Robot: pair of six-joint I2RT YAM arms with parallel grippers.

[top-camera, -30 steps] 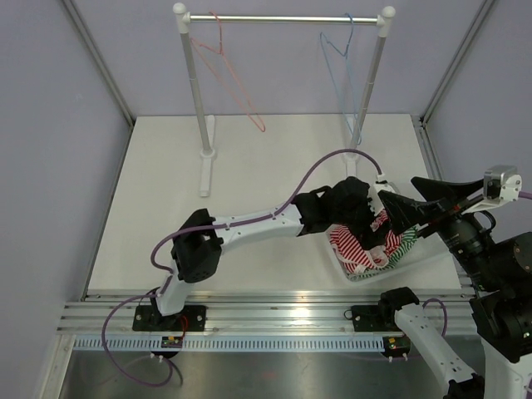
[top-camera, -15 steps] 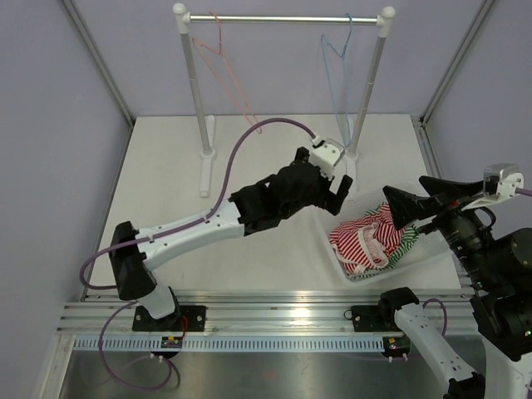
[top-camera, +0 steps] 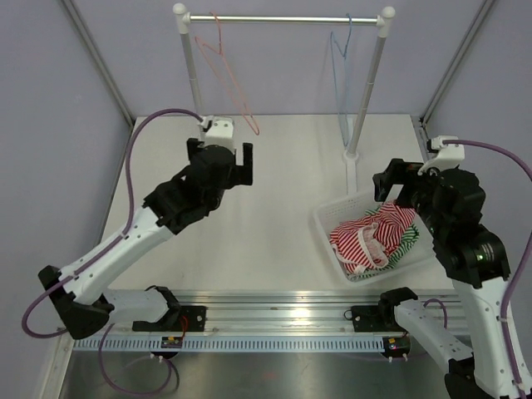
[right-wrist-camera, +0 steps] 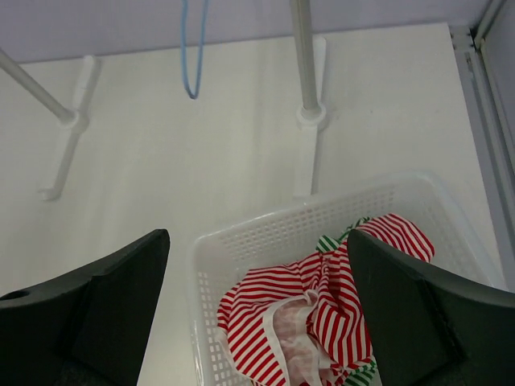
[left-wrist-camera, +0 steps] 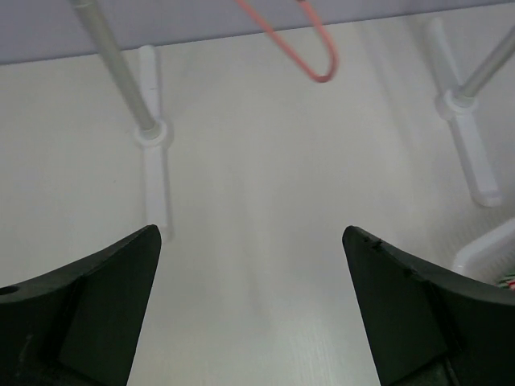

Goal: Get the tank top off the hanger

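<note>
Pale lilac walls and slanted metal frame posts close in a white counter, with a ribbed metal rail along its near edge. At the far side stands a clothes rack, a silver bar on two white-footed posts.

Near the right post sits a white mesh basket, set at an angle to the counter edge. The tank top, red and white striped, lies crumpled inside it. Its heap runs from the near-left corner toward the far-right one, though I can't tell which end is neck or hem. A green-striped bit shows at its right edge, possibly part of another garment.

Only the top view shows both hangers on the bar: a red hanger to the left and a blue hanger to the right, each bare wire.

The left wrist view catches just the red loop and a sliver of basket rim at its right edge. The right wrist view looks straight into the basket's mesh, with the blue loop above.

The left gripper hangs over bare counter near the left post, fingers spread wide. The right gripper hovers over the basket's far rim, likewise released.
</note>
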